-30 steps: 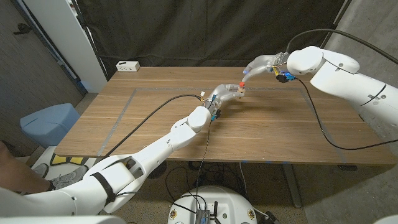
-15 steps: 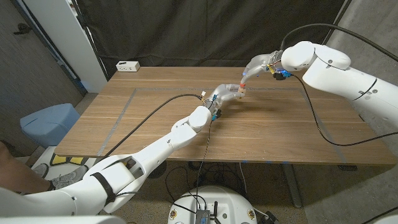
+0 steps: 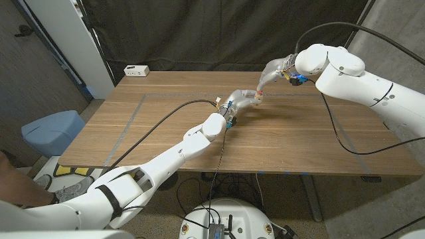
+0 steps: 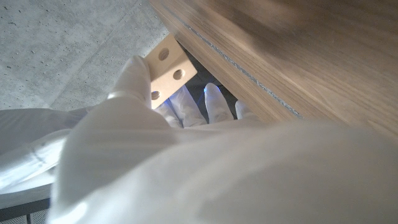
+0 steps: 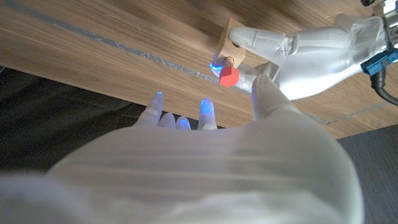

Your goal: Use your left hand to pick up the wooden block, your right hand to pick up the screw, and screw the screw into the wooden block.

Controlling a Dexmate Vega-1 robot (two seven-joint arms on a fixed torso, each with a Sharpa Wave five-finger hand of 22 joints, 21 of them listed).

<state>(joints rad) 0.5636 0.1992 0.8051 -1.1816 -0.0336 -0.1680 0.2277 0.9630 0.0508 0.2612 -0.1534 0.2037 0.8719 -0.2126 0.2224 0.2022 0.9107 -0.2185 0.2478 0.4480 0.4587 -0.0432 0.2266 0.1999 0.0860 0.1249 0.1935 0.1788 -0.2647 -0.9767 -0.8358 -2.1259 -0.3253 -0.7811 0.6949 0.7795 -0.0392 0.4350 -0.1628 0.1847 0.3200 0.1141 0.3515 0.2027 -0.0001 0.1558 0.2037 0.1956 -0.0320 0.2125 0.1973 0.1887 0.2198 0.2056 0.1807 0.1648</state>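
Gripping wooden block [image 5: 229, 38], screw [image 5: 228, 74] seated

Pale tan wooden block [image 5: 231, 38] with dark holes, bright red-headed screw [image 5: 229, 74], both white robot hands [image 3: 240, 101] [image 3: 272, 70] glowing blue at the fingertips, brown wood-grain tabletop [image 3: 166, 126].

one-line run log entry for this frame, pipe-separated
left hand: holds wooden block | screw: red head, tip in block | right hand: at screw, grip unclear | phase: screwing

White power strip [image 3: 136, 70] at the wooden table's [image 3: 166, 126] far left corner.
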